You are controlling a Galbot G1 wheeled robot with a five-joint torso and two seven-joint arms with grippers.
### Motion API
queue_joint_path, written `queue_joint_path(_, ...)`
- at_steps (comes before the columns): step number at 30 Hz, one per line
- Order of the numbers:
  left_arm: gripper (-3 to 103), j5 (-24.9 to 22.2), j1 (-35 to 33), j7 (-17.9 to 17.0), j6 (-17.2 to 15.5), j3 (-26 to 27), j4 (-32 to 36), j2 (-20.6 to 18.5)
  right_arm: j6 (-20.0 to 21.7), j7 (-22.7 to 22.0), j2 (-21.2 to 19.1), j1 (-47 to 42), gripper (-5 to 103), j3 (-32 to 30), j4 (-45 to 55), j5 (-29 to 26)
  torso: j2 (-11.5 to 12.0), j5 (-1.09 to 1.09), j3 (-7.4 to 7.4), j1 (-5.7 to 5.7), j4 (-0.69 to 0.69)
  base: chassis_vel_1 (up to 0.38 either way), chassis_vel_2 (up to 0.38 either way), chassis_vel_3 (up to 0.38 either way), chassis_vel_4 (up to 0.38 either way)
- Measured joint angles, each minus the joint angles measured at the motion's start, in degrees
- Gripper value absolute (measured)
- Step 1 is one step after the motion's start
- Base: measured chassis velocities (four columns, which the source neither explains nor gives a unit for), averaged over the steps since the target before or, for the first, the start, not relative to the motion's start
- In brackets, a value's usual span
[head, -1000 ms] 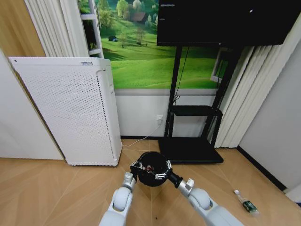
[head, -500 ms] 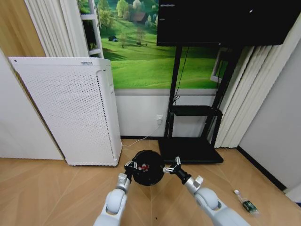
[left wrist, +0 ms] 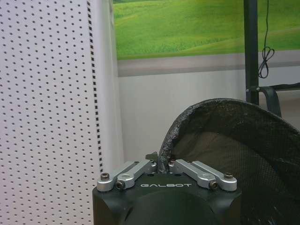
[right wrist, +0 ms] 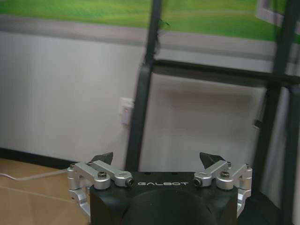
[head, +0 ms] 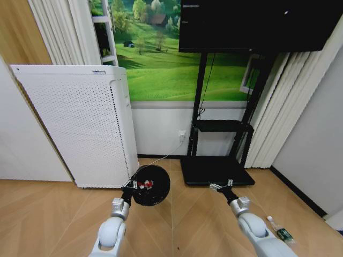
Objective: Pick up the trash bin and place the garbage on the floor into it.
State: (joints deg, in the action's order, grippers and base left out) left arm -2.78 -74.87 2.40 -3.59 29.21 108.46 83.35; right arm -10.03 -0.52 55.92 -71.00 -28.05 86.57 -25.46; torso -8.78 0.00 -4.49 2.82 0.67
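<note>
The black round trash bin (head: pixel 153 186) hangs tilted above the wooden floor, its mouth facing me. My left gripper (head: pixel 130 187) is shut on its rim; the left wrist view shows the fingers (left wrist: pixel 161 164) pinching the rim of the bin (left wrist: pixel 220 136). Red and white garbage scraps (head: pixel 143 183) lie inside the bin. A small clear bottle with a green label (head: pixel 282 233) lies on the floor at the far right. My right gripper (head: pixel 220 186) is held open and empty in front of the TV stand, well right of the bin; the right wrist view shows its fingertips (right wrist: pixel 157 159) spread apart.
A tall white perforated appliance (head: pixel 80 123) stands just left of the bin. The black TV stand base (head: pixel 217 171) and its posts sit ahead of the right gripper. A white cable (head: pixel 161 159) runs along the floor by the wall. Curtains (head: pixel 278 107) hang at the right.
The right gripper has let go of the bin and swung right, now open. The left arm has carried the bin leftward toward the white appliance.
</note>
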Motion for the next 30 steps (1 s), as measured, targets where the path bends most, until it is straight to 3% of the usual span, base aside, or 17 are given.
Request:
queue_joint_path(8, 4, -0.10, -1.82, -0.35, 0.03, 1.29, 1.56, 0.76, 5.38, -3.64, 1.16, -3.95, 100, -8.62, -0.67, -0.39, 0.00, -0.01, 0.00, 0.00, 0.01, 0.000, 0.000, 0.000, 0.000)
queue_joint_path(14, 4, -0.35, -2.90, -0.39, 0.04, 2.14, 2.44, 0.84, 6.20, -4.51, 1.79, -6.13, 100, -12.19, -0.68, 0.77, 0.00, 0.00, 0.00, 0.00, 0.00, 0.000, 0.000, 0.000, 0.000)
queue_joint_path(30, 4, -0.34, -4.85, -0.39, 0.45, 2.74, 3.40, 0.79, 4.71, -4.26, 2.90, -5.44, 100, -10.40, -0.74, -0.81, 0.00, -0.01, -0.01, 0.00, -0.02, -0.010, -0.011, 0.016, 0.014)
